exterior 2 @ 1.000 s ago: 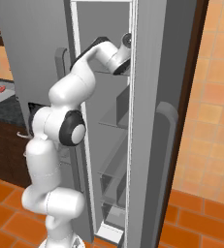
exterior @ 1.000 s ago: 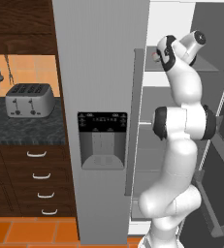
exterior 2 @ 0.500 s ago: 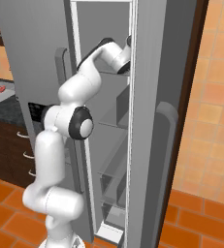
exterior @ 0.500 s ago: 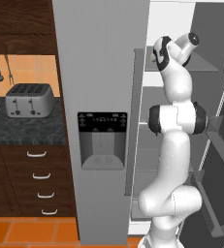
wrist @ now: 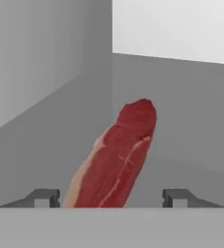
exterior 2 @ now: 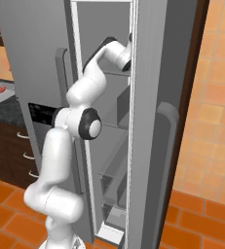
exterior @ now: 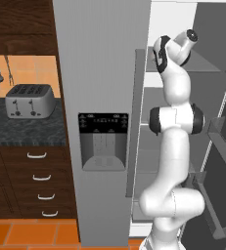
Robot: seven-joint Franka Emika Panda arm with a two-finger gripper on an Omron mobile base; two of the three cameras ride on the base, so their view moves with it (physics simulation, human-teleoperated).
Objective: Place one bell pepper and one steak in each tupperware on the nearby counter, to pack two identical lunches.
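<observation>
Gripper reaching into the open fridge toward a steak

In the hand view the gripper (wrist: pixel 111 197) is spread wide, its two dark fingertips apart on either side of the steak (wrist: pixel 116 157), which lies on a grey fridge shelf (wrist: pixel 191 150) between them, gripping nothing. From the base, the arm (exterior: pixel 175 146) extends high into the fridge (exterior 2: pixel 148 121); the toaster (exterior: pixel 29 100) sits on the surface (exterior: pixel 21 132) to the left

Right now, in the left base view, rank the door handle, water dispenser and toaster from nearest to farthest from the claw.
1. Door handle: grey upright bar just left of the arm's hand.
2. Water dispenser: lower on the closed door, further left.
3. Toaster: on the counter, far left.
The claw is open, with the steak just ahead.
</observation>
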